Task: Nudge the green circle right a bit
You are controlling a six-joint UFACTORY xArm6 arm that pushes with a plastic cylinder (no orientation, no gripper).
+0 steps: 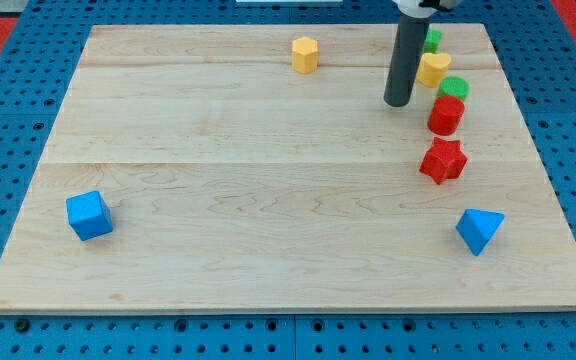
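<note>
The green circle (455, 87) lies near the view's upper right, wedged between a yellow heart (434, 68) above it and a red round block (446, 115) below it, touching both. My tip (398, 103) rests on the board to the left of this cluster, about a block's width from the red round block and the green circle, touching neither. A second green block (433, 40), shape unclear, sits partly hidden behind the rod at the top.
A red star (443, 160) lies below the red round block. A blue triangle (479, 230) is at lower right, a blue cube (89, 215) at lower left, a yellow hexagon (305, 54) at top centre. The board's right edge (528, 120) is close.
</note>
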